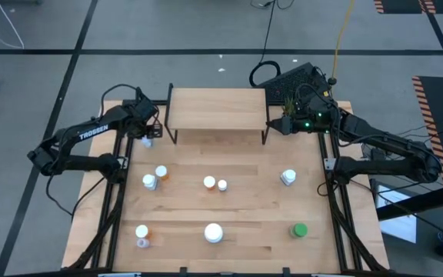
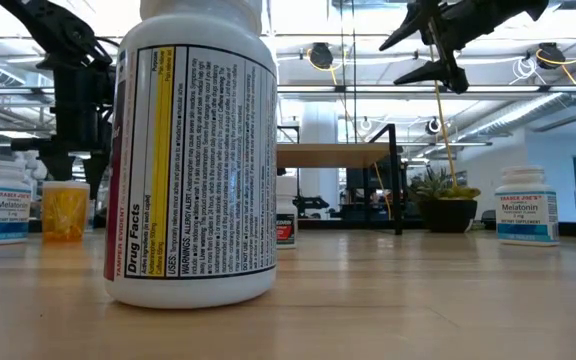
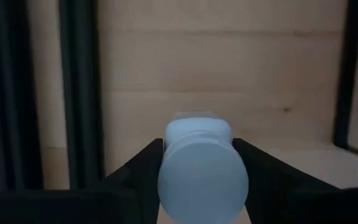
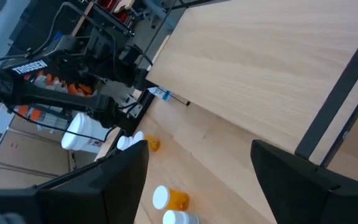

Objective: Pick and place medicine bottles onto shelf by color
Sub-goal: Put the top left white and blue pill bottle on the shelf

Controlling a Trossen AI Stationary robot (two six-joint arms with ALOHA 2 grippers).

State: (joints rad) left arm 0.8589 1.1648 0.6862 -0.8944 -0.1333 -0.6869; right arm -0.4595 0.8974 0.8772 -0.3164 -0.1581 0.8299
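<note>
Currently a white-capped bottle is gripped in the left hand beside the shelf's left end, presumably for placing. The right hand is held spread, empty, at the right end.

In the low view the big white bottle is cut off at the top edge and hides the shelf's left part. In the left wrist view the held bottle shows mostly its cap, its label unseen.
</note>
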